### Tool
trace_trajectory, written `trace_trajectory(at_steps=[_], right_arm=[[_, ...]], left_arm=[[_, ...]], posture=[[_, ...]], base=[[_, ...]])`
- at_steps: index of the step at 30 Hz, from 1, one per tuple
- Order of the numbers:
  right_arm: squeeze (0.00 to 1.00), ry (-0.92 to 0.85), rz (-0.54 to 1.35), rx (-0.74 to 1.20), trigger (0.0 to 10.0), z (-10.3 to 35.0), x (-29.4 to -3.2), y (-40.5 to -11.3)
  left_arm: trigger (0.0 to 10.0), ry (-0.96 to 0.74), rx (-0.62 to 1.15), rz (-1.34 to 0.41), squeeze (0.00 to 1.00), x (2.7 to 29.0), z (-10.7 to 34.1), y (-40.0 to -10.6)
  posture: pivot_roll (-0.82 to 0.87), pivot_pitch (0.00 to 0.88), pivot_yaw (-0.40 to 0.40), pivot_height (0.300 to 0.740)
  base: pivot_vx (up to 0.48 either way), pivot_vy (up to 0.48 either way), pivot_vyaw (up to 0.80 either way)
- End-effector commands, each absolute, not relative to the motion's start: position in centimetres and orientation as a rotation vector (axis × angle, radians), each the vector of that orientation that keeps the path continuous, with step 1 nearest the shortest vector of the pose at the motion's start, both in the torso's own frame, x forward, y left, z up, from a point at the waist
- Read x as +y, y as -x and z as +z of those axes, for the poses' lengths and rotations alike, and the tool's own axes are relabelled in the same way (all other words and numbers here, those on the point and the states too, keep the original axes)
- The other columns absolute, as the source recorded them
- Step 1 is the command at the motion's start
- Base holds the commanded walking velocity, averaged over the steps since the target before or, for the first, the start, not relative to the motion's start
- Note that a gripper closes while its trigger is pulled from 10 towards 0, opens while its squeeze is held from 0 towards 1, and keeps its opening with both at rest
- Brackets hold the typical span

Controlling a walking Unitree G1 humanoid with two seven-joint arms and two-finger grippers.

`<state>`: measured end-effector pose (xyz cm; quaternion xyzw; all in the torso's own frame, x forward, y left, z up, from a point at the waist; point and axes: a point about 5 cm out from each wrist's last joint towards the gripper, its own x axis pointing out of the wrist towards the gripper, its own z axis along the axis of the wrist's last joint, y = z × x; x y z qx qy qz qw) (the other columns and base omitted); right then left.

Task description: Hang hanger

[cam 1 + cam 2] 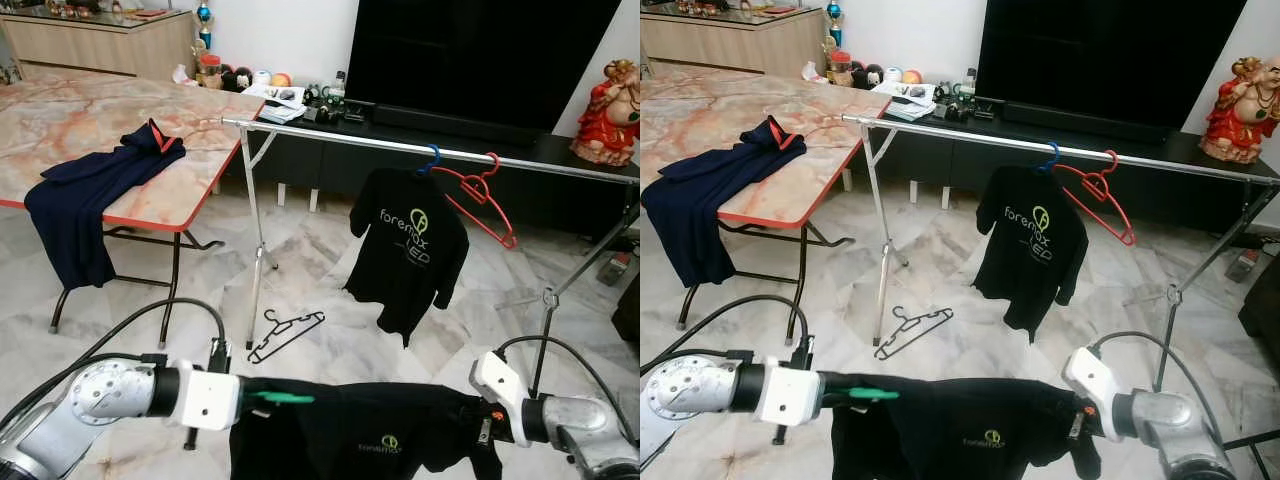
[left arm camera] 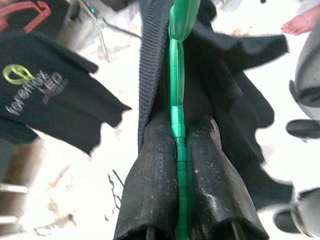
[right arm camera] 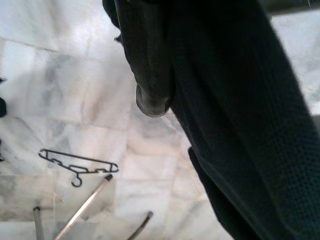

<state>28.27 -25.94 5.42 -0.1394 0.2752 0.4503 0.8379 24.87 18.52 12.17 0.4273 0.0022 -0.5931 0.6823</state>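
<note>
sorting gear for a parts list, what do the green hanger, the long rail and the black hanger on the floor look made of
Green hanger: smooth glossy plastic, probably, judging by its moulded shine.
Long clothes rail: bare silvery metal tube with bright reflections.
Black hanger on the floor: thin, maybe plastic or coated wire; too small to tell.

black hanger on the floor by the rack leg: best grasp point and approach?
Judging from the head views: take the black hanger on its long straight bar, near the middle, coming from straight above with fingers across the bar. It lies flat on the marble floor, so a side approach has nothing to get under. The hook end points toward the rack leg; the far side looks more open.
</note>
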Motion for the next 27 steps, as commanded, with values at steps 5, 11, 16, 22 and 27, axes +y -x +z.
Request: trace_trajectory(at_steps=[5,11,16,22,27], right_arm=[[0.0,0.38,0.868,0.611,0.0,6.6,-28.5,-28.3],[0.0,0.393,0.852,0.611,0.0,6.7,-28.6,-28.4],[0.0,0.409,0.843,0.621,0.0,6.8,-28.9,-28.4],[0.0,0.414,0.838,0.627,0.0,6.8,-29.1,-28.4],[0.0,0.408,0.844,0.639,0.0,6.4,-28.9,-28.2]], left_arm=[[10.0,-1.061,0.201,-1.33,0.0,21.8,10.1,-24.2],[10.0,-1.089,0.275,-1.325,0.0,23.1,8.7,-23.7],[10.0,-1.139,0.315,-1.353,0.0,24.1,8.0,-23.3],[10.0,-1.143,0.3,-1.38,0.0,24.1,7.7,-22.9],[10.0,-1.0,0.107,-1.373,0.0,21.3,9.2,-23.2]], posture=[[0.13,0.0,-0.093,0.74],[0.13,0.0,-0.091,0.74],[0.13,0.0,-0.091,0.74],[0.13,0.0,-0.091,0.74],[0.12,0.0,-0.095,0.74]], base=[[0.0,0.0,0.0],[0.0,0.0,0.0],[0.0,0.0,0.0],[0.0,0.0,0.0],[0.0,0.0,0.0]])
